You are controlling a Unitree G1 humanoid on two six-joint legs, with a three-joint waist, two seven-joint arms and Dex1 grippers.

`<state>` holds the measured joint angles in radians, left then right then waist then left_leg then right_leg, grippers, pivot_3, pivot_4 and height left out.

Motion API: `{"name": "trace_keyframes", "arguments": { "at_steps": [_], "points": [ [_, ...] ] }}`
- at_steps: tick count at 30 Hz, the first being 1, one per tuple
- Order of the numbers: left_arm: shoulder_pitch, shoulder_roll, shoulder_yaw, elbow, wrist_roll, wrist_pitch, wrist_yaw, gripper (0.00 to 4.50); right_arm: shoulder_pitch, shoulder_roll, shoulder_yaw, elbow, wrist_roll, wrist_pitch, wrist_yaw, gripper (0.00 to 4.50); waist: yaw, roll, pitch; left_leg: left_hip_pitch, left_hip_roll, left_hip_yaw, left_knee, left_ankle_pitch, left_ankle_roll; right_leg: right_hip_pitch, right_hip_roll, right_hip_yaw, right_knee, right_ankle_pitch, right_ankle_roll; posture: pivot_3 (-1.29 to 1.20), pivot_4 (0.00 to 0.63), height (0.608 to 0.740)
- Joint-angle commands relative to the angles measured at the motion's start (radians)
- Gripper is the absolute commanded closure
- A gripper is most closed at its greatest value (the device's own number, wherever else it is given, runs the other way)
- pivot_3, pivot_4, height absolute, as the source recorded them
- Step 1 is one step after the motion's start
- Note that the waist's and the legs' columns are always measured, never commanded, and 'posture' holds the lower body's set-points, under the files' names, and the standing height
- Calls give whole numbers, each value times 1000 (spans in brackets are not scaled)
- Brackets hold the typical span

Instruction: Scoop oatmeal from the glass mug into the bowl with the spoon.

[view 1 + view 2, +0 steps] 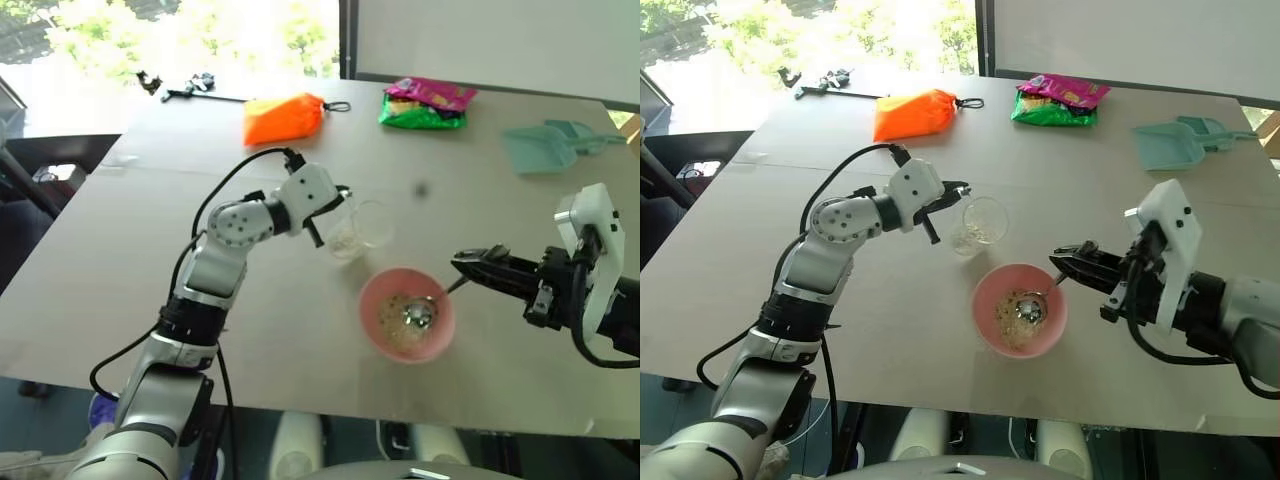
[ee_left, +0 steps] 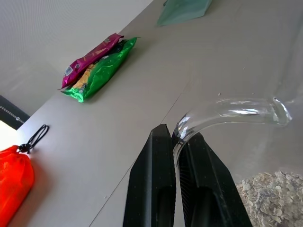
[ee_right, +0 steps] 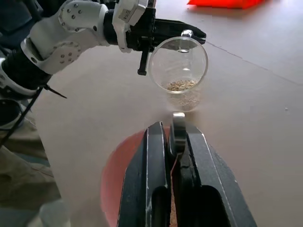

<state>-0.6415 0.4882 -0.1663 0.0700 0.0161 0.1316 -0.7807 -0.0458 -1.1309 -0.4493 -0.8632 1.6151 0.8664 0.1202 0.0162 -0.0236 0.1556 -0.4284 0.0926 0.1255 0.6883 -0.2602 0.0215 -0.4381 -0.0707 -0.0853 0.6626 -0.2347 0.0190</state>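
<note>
The glass mug (image 1: pixel 362 226) is tipped on its side above the table, its mouth toward my right arm, with a small heap of oatmeal (image 3: pixel 181 85) inside. My left gripper (image 1: pixel 325 215) is shut on the mug's handle, which shows clamped between its fingers (image 2: pixel 156 161). In front of the mug sits the pink bowl (image 1: pixel 370 300), with oatmeal (image 1: pixel 1008 318) in it. The spoon (image 1: pixel 418 316) rests with its scoop in the bowl. My right gripper (image 1: pixel 462 262) is shut on the spoon's handle (image 3: pixel 178 130), just right of the bowl.
At the far side of the table lie an orange pouch (image 1: pixel 283 118), a green and pink snack packet (image 1: pixel 426 103) and a teal dustpan (image 1: pixel 550 145). A black tool (image 1: pixel 185 88) sits at the far left corner. The table's front edge runs just below the bowl.
</note>
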Motion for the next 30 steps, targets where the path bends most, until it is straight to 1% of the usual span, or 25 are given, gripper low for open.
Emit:
{"name": "trace_keyframes", "arguments": {
  "at_steps": [1,4,5,6,9,10,11,13,14,16,18,21,25,27,30],
  "points": [
    [-22,8,29,-41,-9,-26,15,4476,-18,-5,-2,-59,-184,-54,80,4500,0,0,0,0,0,0,0,0,0,0,0,0,0,0,0,0,150,740],
    [-22,8,34,-42,-11,-32,19,4476,-6,1,14,-94,-324,-92,166,4500,0,0,0,0,0,0,0,0,0,0,0,0,0,0,0,0,150,740],
    [-23,9,36,-40,-12,-34,21,4476,-1,10,12,-93,-341,-101,180,4500,0,0,0,0,0,0,0,0,0,0,0,0,0,0,0,0,150,740],
    [-24,9,39,-39,-13,-34,24,4476,-4,31,1,-77,-313,-114,170,4500,0,0,0,0,0,-1,0,0,0,0,0,0,0,0,0,0,150,740],
    [-21,5,48,-39,-20,-26,37,4476,-31,100,-30,39,-47,-173,19,4500,0,-1,0,0,0,0,1,0,0,0,0,-1,0,0,0,0,150,740],
    [-16,4,53,-42,-26,-22,40,4476,-47,110,-31,83,43,-193,-33,4500,0,-1,0,0,0,0,1,0,0,1,0,0,0,0,0,0,150,740],
    [-13,3,56,-45,-31,-20,42,4476,-57,113,-32,109,99,-204,-66,4500,0,-1,0,1,0,0,1,0,0,1,0,0,0,0,0,0,150,740],
    [2,6,63,-57,-36,-21,44,4476,-125,124,1,169,250,-249,-153,4500,-1,-1,0,2,0,0,1,0,0,2,0,0,0,0,0,0,150,740],
    [9,8,65,-65,-37,-21,45,4476,-170,134,30,195,306,-268,-191,4500,-3,-1,0,2,0,0,1,0,0,2,0,0,0,0,0,0,150,740],
    [19,9,69,-79,-39,-18,47,4476,-246,151,76,230,344,-281,-238,4500,-4,0,0,3,0,0,1,0,0,2,0,1,1,0,0,0,150,740],
    [30,2,76,-106,-48,-2,57,4476,-323,183,144,261,320,-276,-266,4500,-3,-1,0,5,0,0,0,0,0,3,1,1,1,0,0,0,150,740],
    [46,-21,94,-155,-73,46,80,4476,-405,241,236,296,240,-251,-266,4500,-2,-1,0,6,0,1,0,0,0,5,0,1,1,0,0,0,150,740],
    [68,-48,109,-212,-97,123,120,4476,-458,297,296,337,162,-228,-244,4500,0,-1,0,5,0,1,0,0,0,5,0,1,0,0,0,0,150,740],
    [76,-72,121,-252,-115,169,148,4476,-481,321,325,356,95,-211,-224,4500,-1,0,0,5,0,1,0,0,0,5,0,1,0,0,0,0,150,740],
    [79,-84,126,-284,-124,205,171,4476,-514,351,364,370,-12,-191,-191,4500,-1,0,0,5,0,1,0,0,0,5,0,1,0,0,0,0,150,740]
  ]
}}
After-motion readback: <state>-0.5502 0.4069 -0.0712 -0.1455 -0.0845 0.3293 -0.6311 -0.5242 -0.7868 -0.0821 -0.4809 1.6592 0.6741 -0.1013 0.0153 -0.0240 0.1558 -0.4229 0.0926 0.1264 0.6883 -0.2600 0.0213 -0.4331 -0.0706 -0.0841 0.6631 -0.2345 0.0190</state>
